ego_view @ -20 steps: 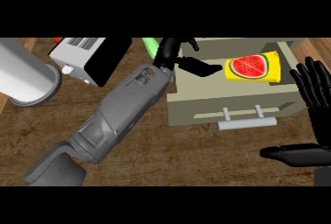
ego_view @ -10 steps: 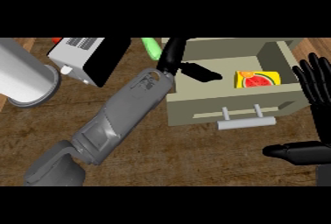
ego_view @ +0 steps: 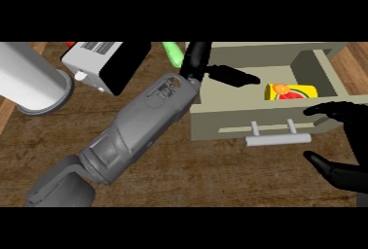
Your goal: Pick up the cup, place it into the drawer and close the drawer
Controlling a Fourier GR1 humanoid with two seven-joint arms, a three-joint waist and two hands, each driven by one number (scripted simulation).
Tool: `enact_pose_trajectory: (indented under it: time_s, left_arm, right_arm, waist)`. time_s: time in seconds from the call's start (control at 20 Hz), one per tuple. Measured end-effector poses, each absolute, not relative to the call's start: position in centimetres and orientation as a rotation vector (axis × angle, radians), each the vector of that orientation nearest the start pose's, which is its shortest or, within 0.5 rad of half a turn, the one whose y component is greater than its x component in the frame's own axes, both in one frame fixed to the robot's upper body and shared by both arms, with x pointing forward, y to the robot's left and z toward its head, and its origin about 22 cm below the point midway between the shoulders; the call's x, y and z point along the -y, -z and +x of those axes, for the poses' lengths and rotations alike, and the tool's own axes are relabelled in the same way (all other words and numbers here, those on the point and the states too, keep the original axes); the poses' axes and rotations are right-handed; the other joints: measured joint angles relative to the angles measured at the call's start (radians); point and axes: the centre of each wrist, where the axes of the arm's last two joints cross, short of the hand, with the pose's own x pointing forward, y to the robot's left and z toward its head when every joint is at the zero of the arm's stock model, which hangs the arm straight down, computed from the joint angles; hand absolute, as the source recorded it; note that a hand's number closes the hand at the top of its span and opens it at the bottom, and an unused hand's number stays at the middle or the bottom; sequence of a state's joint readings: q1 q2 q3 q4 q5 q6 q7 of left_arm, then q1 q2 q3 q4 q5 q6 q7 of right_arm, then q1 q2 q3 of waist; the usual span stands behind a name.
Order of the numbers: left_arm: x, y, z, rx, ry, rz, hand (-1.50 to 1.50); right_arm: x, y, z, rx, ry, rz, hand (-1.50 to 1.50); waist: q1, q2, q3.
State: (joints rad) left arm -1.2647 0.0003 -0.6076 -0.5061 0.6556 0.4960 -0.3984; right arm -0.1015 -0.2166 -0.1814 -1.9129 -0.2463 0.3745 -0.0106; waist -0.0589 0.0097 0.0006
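Cup (ego_view: 291, 92) lies inside open drawer (ego_view: 251, 121); left hand (ego_view: 215, 68) released above; right hand (ego_view: 345, 146) relaxed.

Cup (ego_view: 290, 92): lower part hidden behind the drawer (ego_view: 251, 119) front wall. Right hand (ego_view: 345, 146): cut off at the right edge. Green object (ego_view: 173, 53): partly hidden by the left hand (ego_view: 208, 68).

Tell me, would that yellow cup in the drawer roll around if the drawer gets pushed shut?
Possibly. The cup seems to lie on its side in the open drawer, so it might roll somewhat. The drawer's walls would likely contain it. It looks small, so probably light.
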Motion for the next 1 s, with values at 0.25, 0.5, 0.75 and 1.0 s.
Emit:
enact_pose_trajectory:
  time_s: [0.25, 0.5, 0.75, 1.0]
  left_arm:
    - [-0.2, -14.3, 41.5, 1.958, 0.248, -0.120, -1.50]
    - [-2.4, -15.2, 42.0, 1.947, 0.186, -0.137, -1.50]
    - [-6.6, -15.2, 42.2, 1.942, 0.138, -0.130, -1.50]
    - [-9.9, -14.9, 41.1, 1.936, 0.092, -0.138, -1.50]
  right_arm:
    - [30.0, -13.3, 22.8, 2.002, -0.508, 0.121, 1.50]
    - [29.2, -14.0, 21.5, 1.945, -0.637, 0.024, 1.50]
    - [28.3, -13.6, 21.3, 1.894, -0.706, -0.097, 1.50]
    - [26.8, -12.1, 22.7, 1.863, -0.743, -0.198, 1.50]
  waist:
    - [0.031, -0.008, -0.001]
    - [0.053, -0.014, -0.001]
    - [0.069, -0.015, -0.001]
    - [0.081, -0.015, -0.001]
